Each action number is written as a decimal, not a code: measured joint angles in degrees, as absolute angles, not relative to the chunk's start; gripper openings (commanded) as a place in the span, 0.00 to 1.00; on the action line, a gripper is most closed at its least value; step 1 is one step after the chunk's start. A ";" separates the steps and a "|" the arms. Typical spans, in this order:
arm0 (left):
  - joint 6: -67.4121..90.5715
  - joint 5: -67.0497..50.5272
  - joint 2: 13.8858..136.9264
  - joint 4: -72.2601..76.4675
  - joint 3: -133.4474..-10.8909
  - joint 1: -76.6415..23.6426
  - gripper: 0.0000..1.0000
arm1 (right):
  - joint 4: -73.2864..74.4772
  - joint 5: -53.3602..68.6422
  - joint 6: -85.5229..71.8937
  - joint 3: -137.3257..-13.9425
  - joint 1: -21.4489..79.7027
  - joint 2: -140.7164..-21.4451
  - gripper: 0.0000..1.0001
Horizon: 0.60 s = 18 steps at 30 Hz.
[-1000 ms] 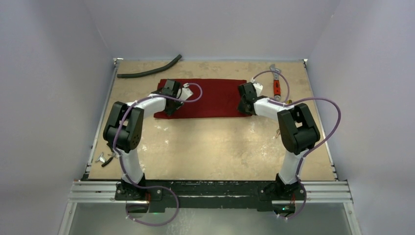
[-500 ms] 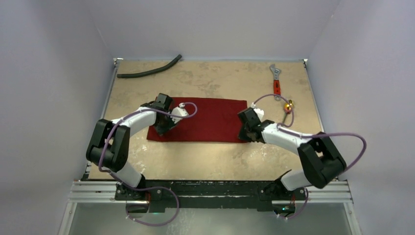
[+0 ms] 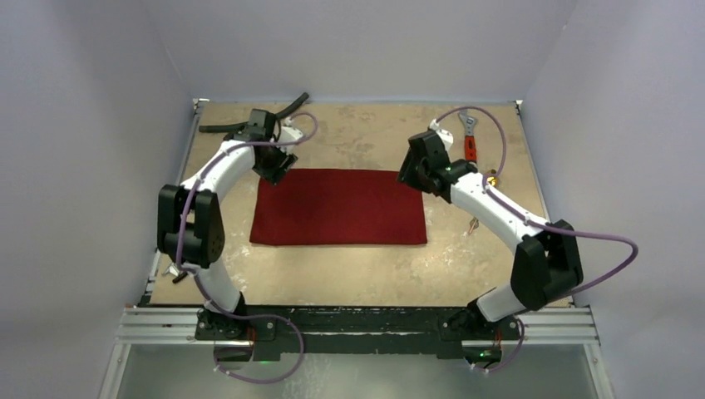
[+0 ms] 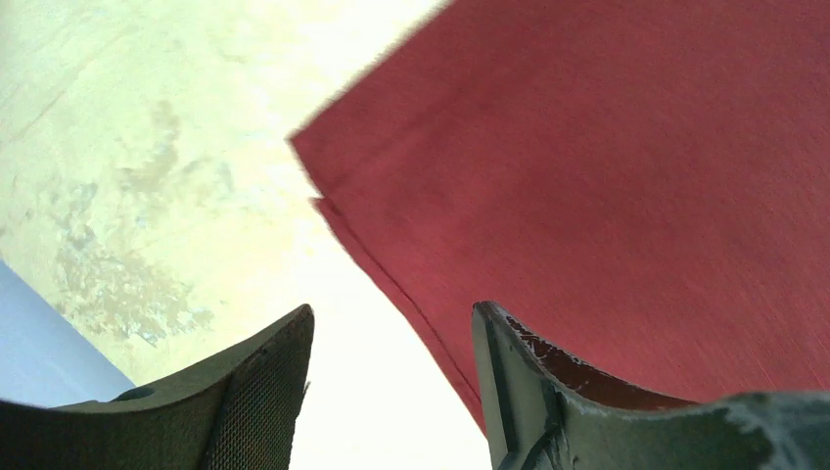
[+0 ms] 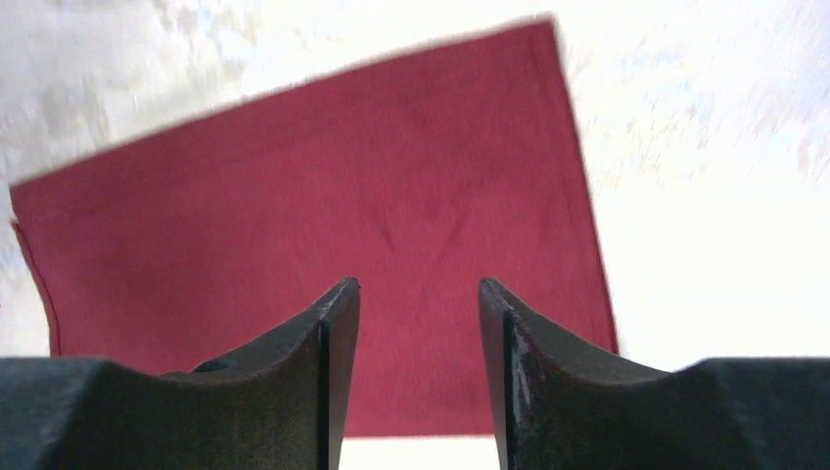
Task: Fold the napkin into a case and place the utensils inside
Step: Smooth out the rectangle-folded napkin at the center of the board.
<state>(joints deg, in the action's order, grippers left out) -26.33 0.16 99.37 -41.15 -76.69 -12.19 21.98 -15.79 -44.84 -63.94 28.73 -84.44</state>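
Pale grey walls (image 3: 357, 50) close in three sides of a tan, mottled bench (image 3: 357, 266); a metal rail (image 3: 357, 326) runs along its near edge.

- Napkin (image 3: 339, 208): dark red, lying flat as a wide rectangle mid-bench. Two layers show at its far left corner in the left wrist view.
- Left hand (image 4: 393, 313): released, fingers apart with nothing between them, above that far left corner.
- Right hand (image 5: 418, 284): released, nothing between the fingers, above the napkin's far right corner.
- Black hose (image 3: 218, 128): far left corner of the bench, partly behind the left arm.
- Red-handled wrench (image 3: 470, 141): far right.
- Gold utensil (image 3: 492, 177): only a small part shows, just right of the right arm and clear of the napkin.
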 measured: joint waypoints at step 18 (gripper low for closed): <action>-16.47 -1.87 115.68 -37.82 -82.89 -0.78 0.48 | 10.20 -9.54 -28.40 -68.03 19.64 -99.92 0.59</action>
<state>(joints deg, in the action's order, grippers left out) -16.47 -1.87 115.68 -37.82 -82.89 -0.78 10.20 -9.54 -28.40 -68.03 19.64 -99.92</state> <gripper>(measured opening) 0.513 0.615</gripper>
